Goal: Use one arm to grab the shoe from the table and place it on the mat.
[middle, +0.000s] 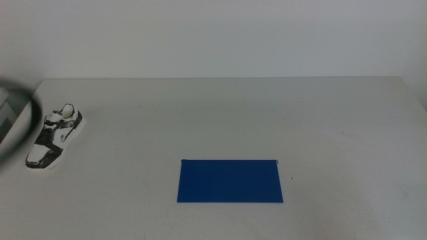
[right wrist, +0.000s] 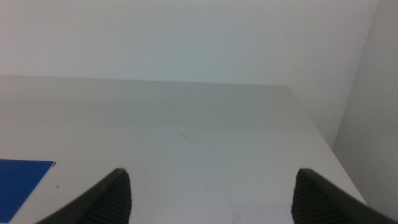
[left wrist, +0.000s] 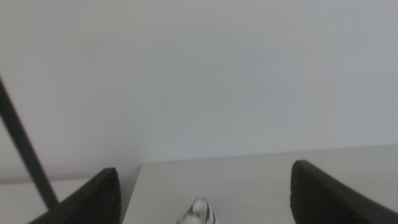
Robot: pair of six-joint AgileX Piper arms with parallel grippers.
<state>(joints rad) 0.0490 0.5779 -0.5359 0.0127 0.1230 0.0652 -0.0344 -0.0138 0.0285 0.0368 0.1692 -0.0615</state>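
Observation:
The shoe (middle: pixel 55 136), a small white sneaker with black patches and laces, lies on the table (middle: pixel 220 113) at the far left. The blue mat (middle: pixel 230 181) lies flat near the front middle, well right of the shoe. My left arm (middle: pixel 15 123) shows blurred at the left edge, beside the shoe. My left gripper (left wrist: pixel 202 186) is open, and the tip of the shoe (left wrist: pixel 198 213) shows between its jaws. My right gripper (right wrist: pixel 211 186) is open and empty over the table's right side, out of the middle view. A corner of the mat (right wrist: pixel 22 180) shows there.
A pale wall (middle: pixel 213 37) runs behind the table's far edge. The table's right edge (right wrist: pixel 320 134) shows in the right wrist view. Bare tabletop lies between the shoe and the mat.

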